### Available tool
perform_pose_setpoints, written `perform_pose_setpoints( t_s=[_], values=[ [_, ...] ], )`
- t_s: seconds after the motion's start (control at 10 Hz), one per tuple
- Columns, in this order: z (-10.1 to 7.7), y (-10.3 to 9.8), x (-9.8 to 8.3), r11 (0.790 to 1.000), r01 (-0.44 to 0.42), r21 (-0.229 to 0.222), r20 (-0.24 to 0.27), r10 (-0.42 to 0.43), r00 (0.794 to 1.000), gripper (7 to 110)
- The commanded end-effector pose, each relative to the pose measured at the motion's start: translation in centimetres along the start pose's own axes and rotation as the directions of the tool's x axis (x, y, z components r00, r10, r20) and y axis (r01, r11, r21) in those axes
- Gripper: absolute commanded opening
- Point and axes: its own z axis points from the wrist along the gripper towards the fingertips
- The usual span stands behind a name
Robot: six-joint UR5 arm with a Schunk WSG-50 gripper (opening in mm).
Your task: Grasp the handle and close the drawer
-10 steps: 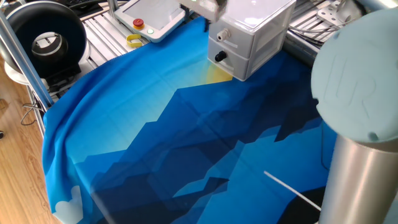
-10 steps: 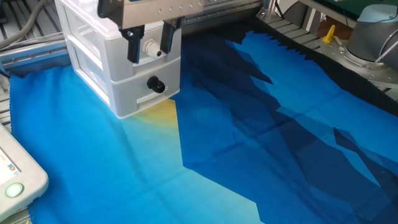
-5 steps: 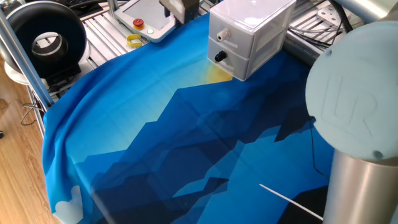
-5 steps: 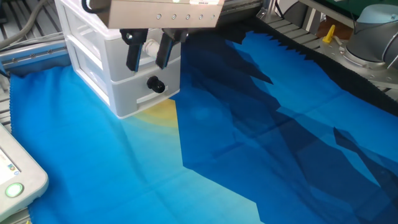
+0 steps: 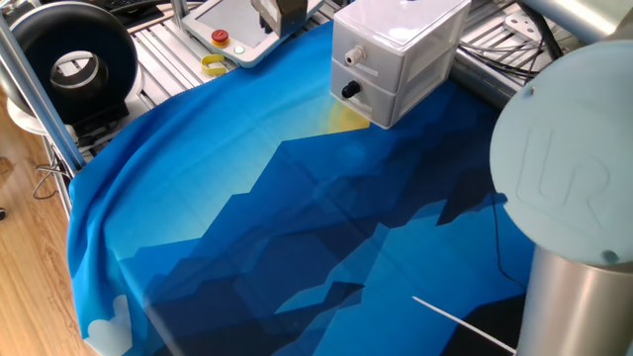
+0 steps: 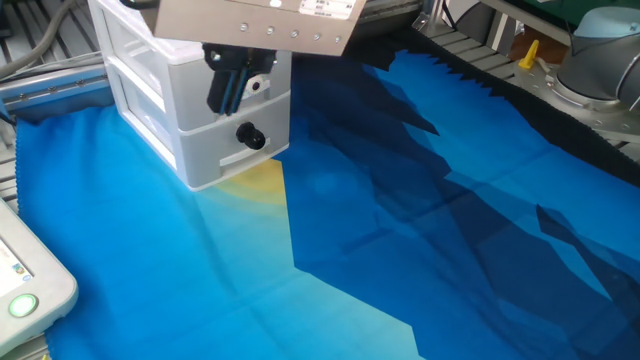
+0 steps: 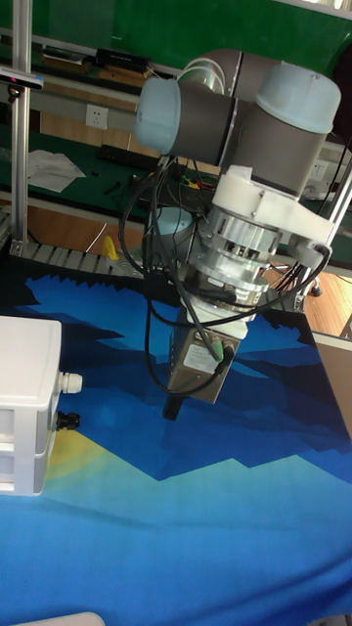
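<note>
The drawer [image 5: 374, 65] is the upper one of a small white plastic cabinet and sits flush with the cabinet's front. Its handle [image 5: 352, 56], a small white knob, sticks out free; the tall fixed view shows the handle [image 7: 68, 381] at the left with bare blue cloth beside it. My gripper [image 7: 171, 408] hangs well clear of the knob, above the cloth. In the other fixed view the gripper [image 6: 228, 93] stands in front of the drawer and partly covers the handle [image 6: 258, 86]. Its dark fingers [image 6: 219, 92] show nearly edge-on with a slim gap and hold nothing.
The lower drawer carries a black knob [image 5: 348, 90]. A blue patterned cloth [image 5: 297, 227] covers the table. A teach pendant [image 5: 237, 30], a yellow tape roll [image 5: 213, 65] and a black reel [image 5: 74, 59] lie past the far left edge. A joint and link of the arm fill the right.
The gripper has drawn back from the white knob, which its open fingers were near a second ago, and has turned about its wrist. The drawer has not moved.
</note>
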Motion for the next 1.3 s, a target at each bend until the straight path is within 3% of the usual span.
perform_pose_setpoints(
  t_s=[0.0,0.2,0.3,0.4,0.5,0.6,0.9,1.0,1.2],
  values=[
    [0.0,-0.9,0.0,0.998,-0.054,0.036,0.008,0.053,0.999,7],
    [0.0,-1.8,0.1,0.996,-0.079,0.033,0.034,0.078,0.996,7],
    [-0.1,-1.6,-0.4,0.993,-0.116,-0.006,0.074,0.116,0.99,7],
    [-0.3,-0.3,-0.4,0.983,-0.161,-0.091,0.092,0.17,0.981,7],
    [-0.6,0.8,0.3,0.969,-0.184,-0.162,0.075,0.198,0.977,7],
    [-1.0,1.1,0.1,0.96,-0.189,-0.204,0.1,0.213,0.972,7],
    [-2.0,2.0,0.4,0.96,-0.105,-0.259,0.126,0.141,0.982,7],
    [-2.2,2.9,0.4,0.952,-0.094,-0.291,0.123,0.134,0.983,7],
    [-2.2,3.3,-0.2,0.946,-0.101,-0.309,0.139,0.15,0.979,7]
  ],
)
